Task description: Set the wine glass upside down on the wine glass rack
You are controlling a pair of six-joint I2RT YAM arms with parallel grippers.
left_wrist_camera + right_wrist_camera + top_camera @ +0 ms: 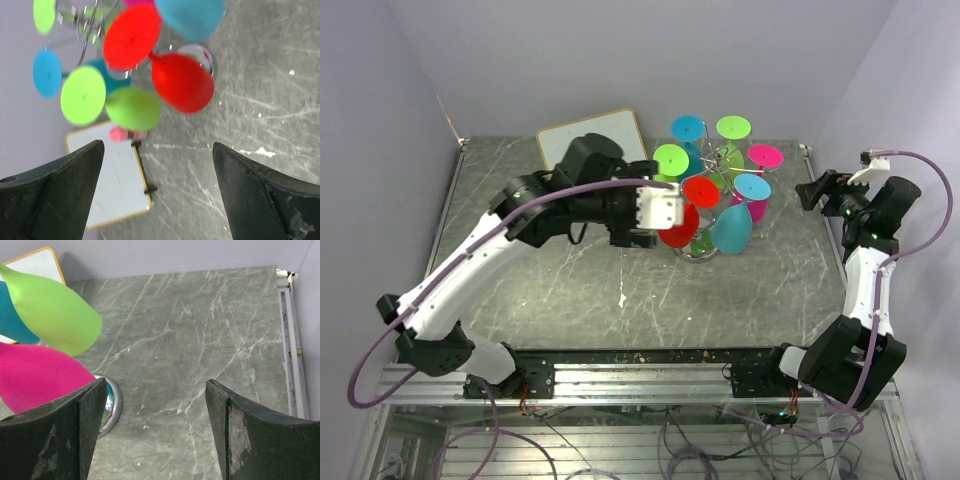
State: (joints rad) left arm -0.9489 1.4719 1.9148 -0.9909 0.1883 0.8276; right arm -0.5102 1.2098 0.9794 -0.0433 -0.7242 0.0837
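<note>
The wine glass rack (719,164) is a silver wire stand at the back middle of the table. Its round shiny base shows in the left wrist view (202,52) and the right wrist view (113,404). Several coloured wine glasses hang on it upside down. A red wine glass (697,193) hangs on the rack's near left side, foot up and bowl down (182,82). My left gripper (665,213) is open and empty just left of the red glass, its fingers (60,192) apart from it. My right gripper (807,192) is open and empty to the right of the rack.
Green (670,160), blue (688,128), pink (765,156) and light blue (733,228) glasses crowd the rack. A white board (592,135) with a yellow edge lies at the back left (110,185). A metal rail (290,340) runs along the table's right edge.
</note>
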